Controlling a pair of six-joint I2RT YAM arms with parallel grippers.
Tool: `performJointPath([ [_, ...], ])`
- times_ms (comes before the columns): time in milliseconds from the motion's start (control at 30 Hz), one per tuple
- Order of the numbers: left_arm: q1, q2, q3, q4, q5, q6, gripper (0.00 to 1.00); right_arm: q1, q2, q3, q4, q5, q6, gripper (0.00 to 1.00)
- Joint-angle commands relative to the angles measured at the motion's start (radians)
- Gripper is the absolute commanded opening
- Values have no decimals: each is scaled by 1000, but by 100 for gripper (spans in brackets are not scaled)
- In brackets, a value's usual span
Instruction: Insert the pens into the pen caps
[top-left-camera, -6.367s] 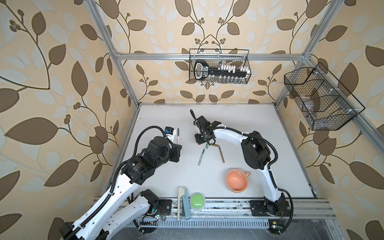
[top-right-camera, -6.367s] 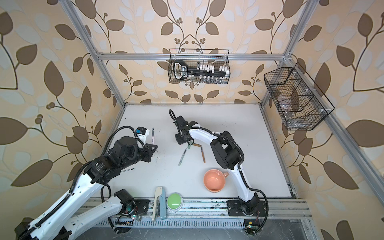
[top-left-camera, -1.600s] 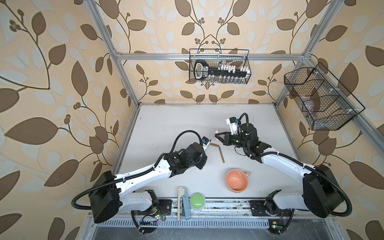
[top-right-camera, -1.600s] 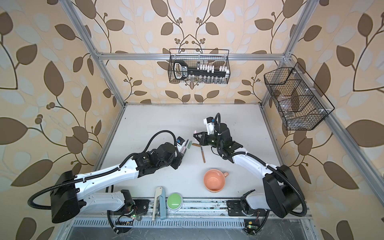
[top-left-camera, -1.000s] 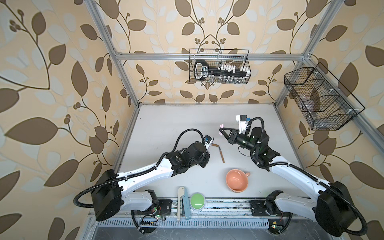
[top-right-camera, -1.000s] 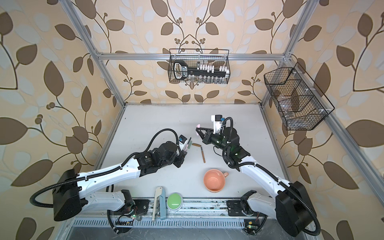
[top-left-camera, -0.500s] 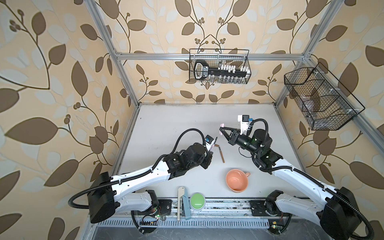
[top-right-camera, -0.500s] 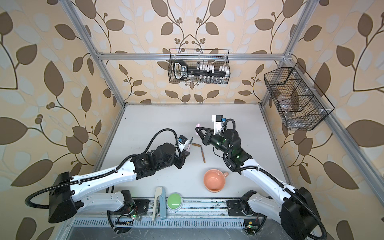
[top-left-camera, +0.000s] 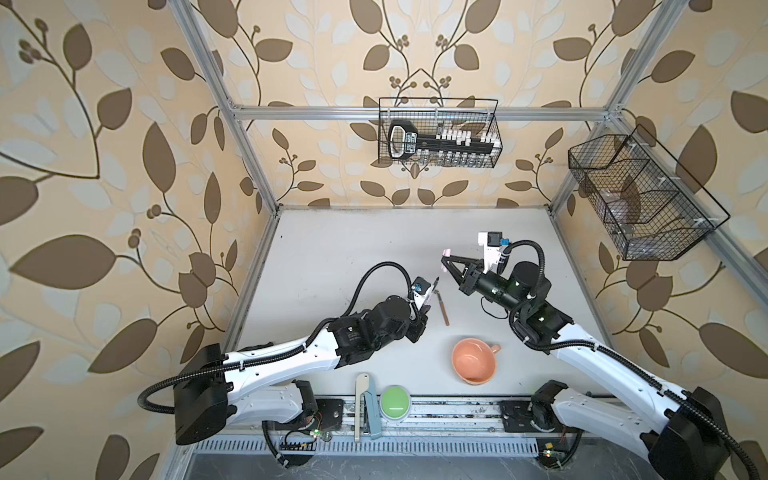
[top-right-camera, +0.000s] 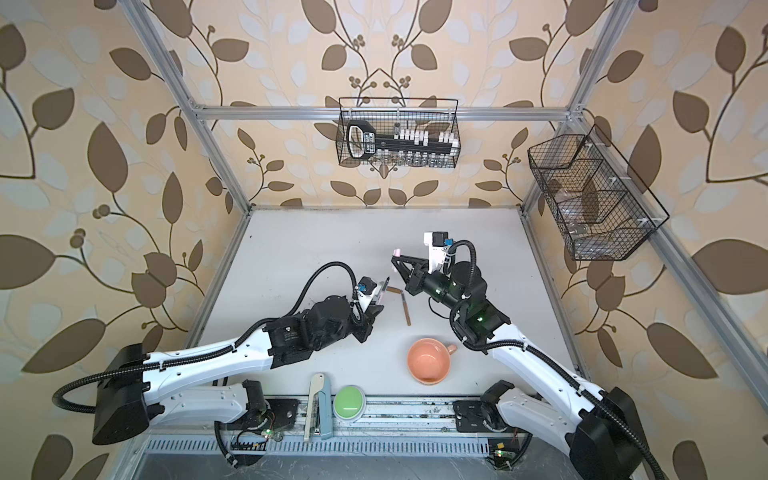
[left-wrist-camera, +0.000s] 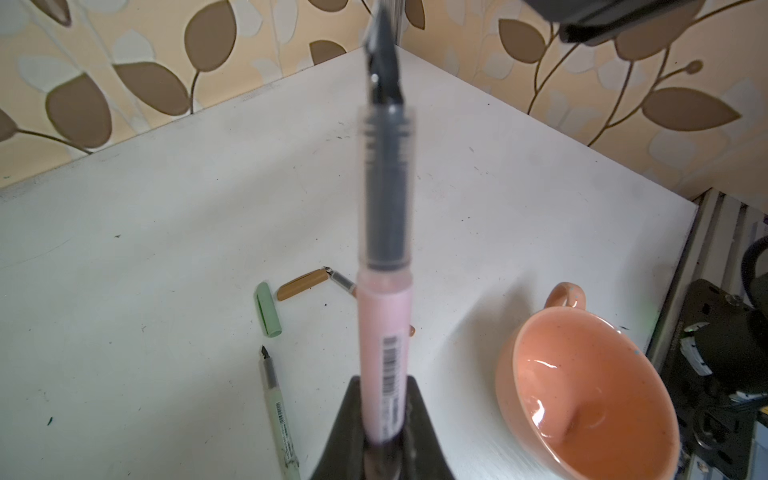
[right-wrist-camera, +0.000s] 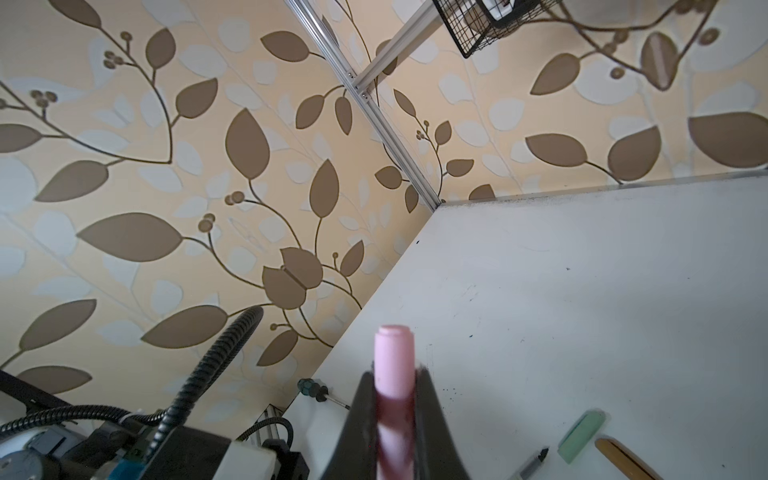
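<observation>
Left wrist view has the left claw (left-wrist-camera: 384, 388) pinching the lower barrel of the pink pen (left-wrist-camera: 384, 299). The dark nib points away from the claw, and the pen is lifted clear of the table (left-wrist-camera: 145, 208). In the right wrist view the right claw (right-wrist-camera: 395, 376) is pressed together on the pink cap (right-wrist-camera: 394, 349), which is also held in the air.

In both top views nib and cap are near each other above the middle of the table. They are apart and not yet on one line. I judge the step in hand to be bringing the first pen and cap together.

The next move calls for turning the cap's mouth toward the nib and matching the two axes. Then one is pushed straight along the other until it seats. Which end of the cap is open I cannot quite tell.

The green pen (left-wrist-camera: 278, 411), green cap (left-wrist-camera: 268, 309), tan cap (left-wrist-camera: 301, 289) and tan pen (top-left-camera: 444, 309) lie on the table, all unpaired.
</observation>
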Motion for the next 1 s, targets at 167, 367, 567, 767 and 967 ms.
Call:
performJointPath([
  [167, -4, -59, -25, 58, -8, -6, 0, 46, -11, -1, 104, -20, -16, 10],
  [367, -3, -70, -18, 37, -6, -10, 0, 55, -11, -16, 163, -37, -15, 9],
  [567, -4, -100, -32, 34, -13, -22, 0, 71, -18, -13, 189, -73, -22, 10],
  [767, -4, -106, -24, 30, 11, -28, 0, 80, -4, -37, 232, -60, -5, 10],
  [967, -4, -109, -25, 27, 8, -34, 0, 84, 17, -55, 312, -87, 42, 10],
])
